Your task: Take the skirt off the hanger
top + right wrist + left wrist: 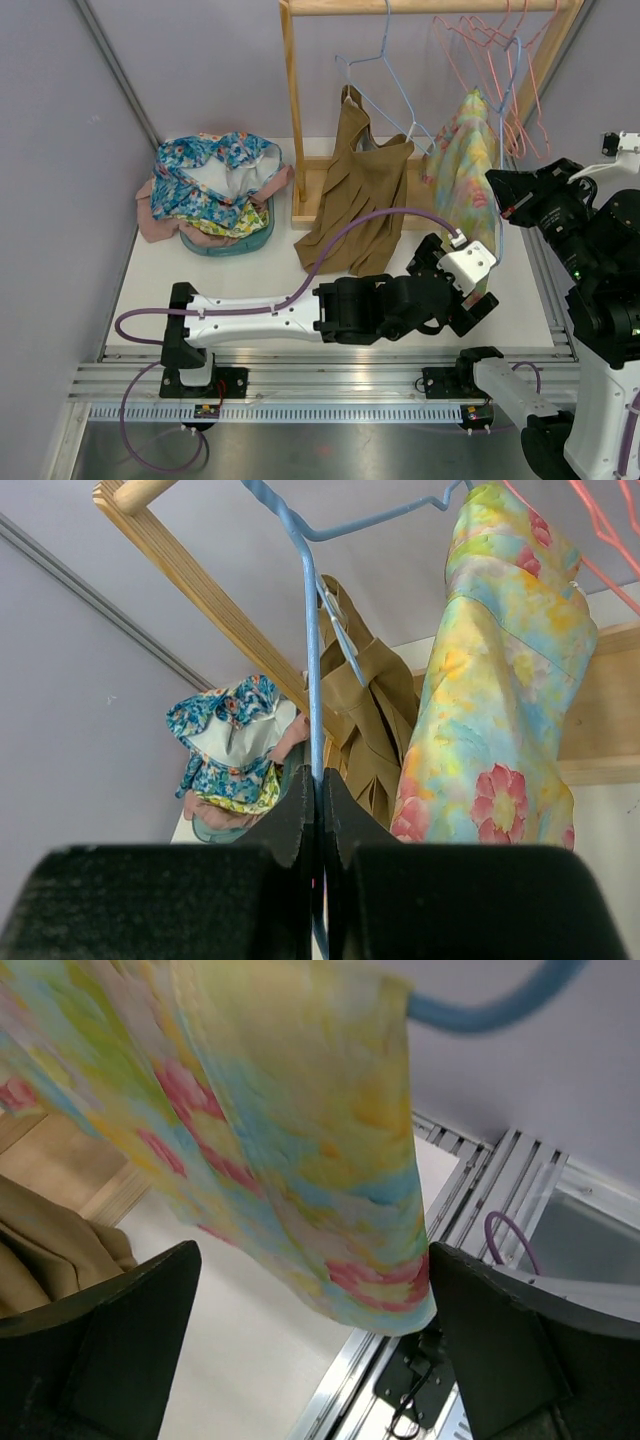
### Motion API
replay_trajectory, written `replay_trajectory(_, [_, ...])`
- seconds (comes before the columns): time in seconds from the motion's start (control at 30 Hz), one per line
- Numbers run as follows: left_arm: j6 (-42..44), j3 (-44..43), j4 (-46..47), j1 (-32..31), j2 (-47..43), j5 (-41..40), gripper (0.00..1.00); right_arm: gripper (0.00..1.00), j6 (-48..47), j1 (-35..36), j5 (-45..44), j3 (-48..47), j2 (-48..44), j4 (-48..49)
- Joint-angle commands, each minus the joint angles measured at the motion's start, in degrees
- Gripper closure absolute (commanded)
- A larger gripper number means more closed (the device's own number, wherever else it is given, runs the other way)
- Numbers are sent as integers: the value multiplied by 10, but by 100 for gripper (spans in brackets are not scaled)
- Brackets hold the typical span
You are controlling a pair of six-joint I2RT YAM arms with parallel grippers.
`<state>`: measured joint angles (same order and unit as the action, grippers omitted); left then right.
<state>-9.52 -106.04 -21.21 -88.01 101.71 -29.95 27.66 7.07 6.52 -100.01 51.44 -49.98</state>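
Observation:
A pastel floral skirt (462, 160) hangs on a blue wire hanger (505, 110) from the wooden rack's rod. My right gripper (510, 195) is shut on the hanger's wire; in the right wrist view the wire (312, 660) runs down between the closed jaws of the gripper (320, 790), with the skirt (500, 700) to its right. My left gripper (478, 283) is open around the skirt's hem. In the left wrist view the hem (300, 1140) hangs between the two spread fingers of the gripper (315, 1360), touching neither that I can see; the hanger (490, 1010) shows above.
A brown garment (360, 190) hangs on a pale blue hanger left of the skirt. The wooden rack post (293, 110) stands mid-table. Several pink hangers (490, 50) hang at the right. A basket heaped with clothes (215, 190) sits at the back left.

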Motion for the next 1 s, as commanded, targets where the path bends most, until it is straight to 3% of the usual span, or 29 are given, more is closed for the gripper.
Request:
replay_trajectory(0.0, [10, -2, 86, 0, -13, 5, 2, 100, 11, -2, -1, -35, -10, 34])
replay_trajectory(0.07, [11, -2, 91, 0, -9, 6, 11, 100, 15, -2, 2, -42, -8, 30])
replay_trajectory(0.17, [11, 7, 114, 1, -3, 7, 45, 100, 24, -2, 9, -55, -9, 27])
replay_trajectory(0.2, [15, 9, 120, 1, -1, 6, 69, 100, 32, -1, 11, -55, -13, 30])
replay_trajectory(0.27, [14, 5, 119, 2, 6, -10, 98, 100, 34, -2, 9, -55, -15, 30])
replay_trajectory(0.4, [5, 25, 116, 0, -7, -14, 100, 100, 27, -2, 2, -63, -11, 25])
replay_trajectory(0.63, [-80, 276, 177, -13, -95, -7, 100, 100, 9, -2, -9, -117, 38, 27])
replay_trajectory(0.67, [-115, 343, 198, -15, -98, 10, 100, 100, 5, -1, -8, -139, 47, 27])
replay_trajectory(0.8, [-191, 441, 207, -49, -75, 15, 100, 100, -1, -2, -13, -193, 86, 22])
replay_trajectory(0.97, [-244, 473, 183, -102, -61, -15, 100, 100, 9, -2, -11, -184, 100, 36])
